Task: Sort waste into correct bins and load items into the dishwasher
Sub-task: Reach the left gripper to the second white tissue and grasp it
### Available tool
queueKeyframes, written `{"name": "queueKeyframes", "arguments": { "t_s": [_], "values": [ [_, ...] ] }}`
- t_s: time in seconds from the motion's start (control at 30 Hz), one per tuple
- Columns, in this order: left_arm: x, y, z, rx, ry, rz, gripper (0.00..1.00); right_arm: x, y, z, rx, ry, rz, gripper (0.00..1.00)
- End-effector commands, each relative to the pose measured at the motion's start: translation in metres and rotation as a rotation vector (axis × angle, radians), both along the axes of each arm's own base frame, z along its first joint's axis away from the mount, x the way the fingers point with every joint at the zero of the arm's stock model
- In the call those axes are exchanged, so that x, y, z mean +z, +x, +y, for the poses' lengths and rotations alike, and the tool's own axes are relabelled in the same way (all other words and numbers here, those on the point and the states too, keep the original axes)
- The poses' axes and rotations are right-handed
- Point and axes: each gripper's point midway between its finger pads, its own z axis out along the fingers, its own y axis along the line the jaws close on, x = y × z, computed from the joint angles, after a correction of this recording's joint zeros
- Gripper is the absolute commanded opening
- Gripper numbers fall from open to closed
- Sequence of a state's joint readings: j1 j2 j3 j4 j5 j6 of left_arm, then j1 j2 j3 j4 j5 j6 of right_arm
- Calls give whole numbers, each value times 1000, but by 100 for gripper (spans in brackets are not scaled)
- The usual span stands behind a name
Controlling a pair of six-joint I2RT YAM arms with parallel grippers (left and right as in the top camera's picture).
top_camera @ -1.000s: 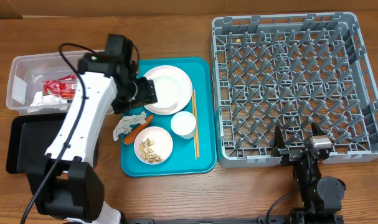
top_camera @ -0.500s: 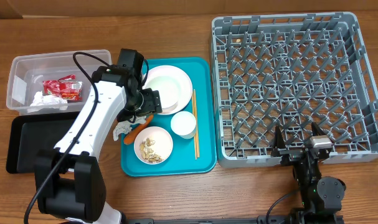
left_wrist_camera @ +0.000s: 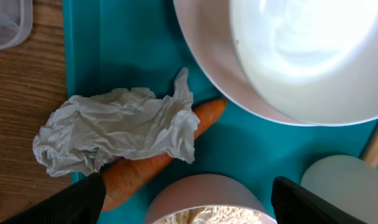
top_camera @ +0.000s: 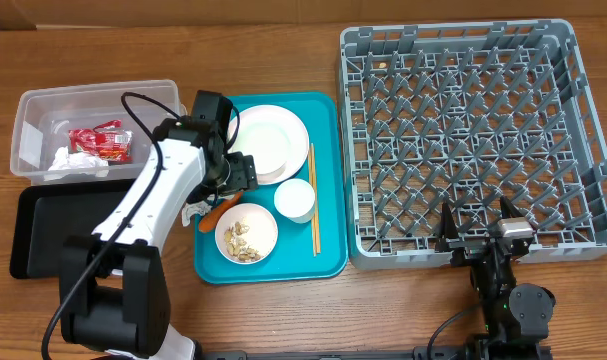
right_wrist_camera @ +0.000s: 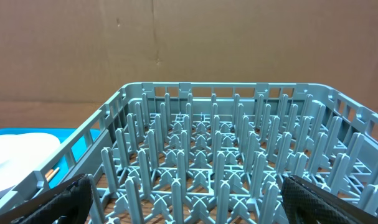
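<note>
wrinkled papery crumpled white tissue [left_wrist_camera: 114, 134] is lying draped over the smooth orange carrot piece [left_wrist_camera: 139, 174] at the teal tray [left_wrist_camera: 114, 50] left edge, spilling onto the wood table [left_wrist_camera: 20, 93]. my left gripper [left_wrist_camera: 189, 202] is hovering above, pointing down, fingers spread wide, empty. my right gripper [right_wrist_camera: 192, 199] is sitting by the pegged grey rack [right_wrist_camera: 201, 155], fingers parted, empty.

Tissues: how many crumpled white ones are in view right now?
2. One tissue lies in the clear tub beside the red wrapper; the second tissue drapes over the carrot at the left edge of the teal tray. The left arm may hide others.
</note>
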State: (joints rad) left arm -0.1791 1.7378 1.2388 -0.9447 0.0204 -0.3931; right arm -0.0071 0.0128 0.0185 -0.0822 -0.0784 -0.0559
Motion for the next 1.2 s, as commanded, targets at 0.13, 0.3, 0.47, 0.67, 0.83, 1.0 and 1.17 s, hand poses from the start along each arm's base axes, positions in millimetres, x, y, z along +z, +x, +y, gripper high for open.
{"name": "queueKeyframes", "arguments": {
  "t_s": [0.13, 0.3, 0.47, 0.67, 0.83, 1.0, 1.17],
  "values": [
    [-15, 3, 9, 21, 49, -23, 87, -2, 0, -1, -4, 4, -4, 100],
    [-21, 3, 9, 22, 46, -35, 79, -2, 0, -1, -4, 4, -4, 100],
    [-27, 0, 9, 21, 47, -33, 75, -2, 0, -1, -4, 4, -4, 100],
    [-34, -3, 10, 21, 47, -31, 76, -2, 0, -1, -4, 4, -4, 100],
    [-37, -3, 10, 22, 47, -35, 75, -2, 0, -1, -4, 4, -4, 100],
    [-37, -1, 11, 20, 49, -43, 56, -2, 0, -1, -4, 4, -4, 100],
    [-37, -1, 12, 21, 53, -44, 15, -2, 0, -1, -4, 4, -4, 100]
  ]
}}
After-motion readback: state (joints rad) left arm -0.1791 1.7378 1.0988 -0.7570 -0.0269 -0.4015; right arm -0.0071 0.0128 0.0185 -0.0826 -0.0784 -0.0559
